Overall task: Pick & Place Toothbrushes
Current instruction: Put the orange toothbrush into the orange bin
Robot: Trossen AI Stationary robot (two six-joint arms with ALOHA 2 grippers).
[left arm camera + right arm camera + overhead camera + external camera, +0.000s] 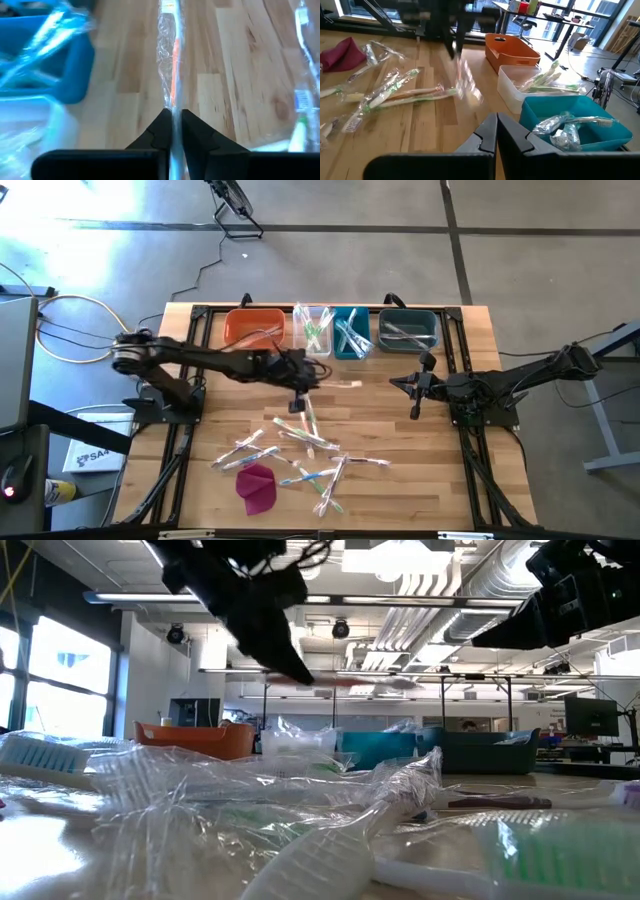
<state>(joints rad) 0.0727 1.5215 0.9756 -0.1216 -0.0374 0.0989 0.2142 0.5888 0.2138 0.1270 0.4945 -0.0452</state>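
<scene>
Left gripper [172, 117] clenching 1 clear-wrapped orange-handled toothbrush [173, 55], lifting for sorting toward orange plastic bin [254, 328]; right gripper [415, 397] idling clenched, empty.

Toothbrushes [300, 442] in crinkly, glossy clear wrappers lie on a pale wooden table [450, 490] (smooth-looking planks); bins [352, 333] look plastic.

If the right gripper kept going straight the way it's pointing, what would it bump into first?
Probably the left gripper or its arm: the shut right gripper points toward them. Depth is unclear, so that's a guess.
</scene>
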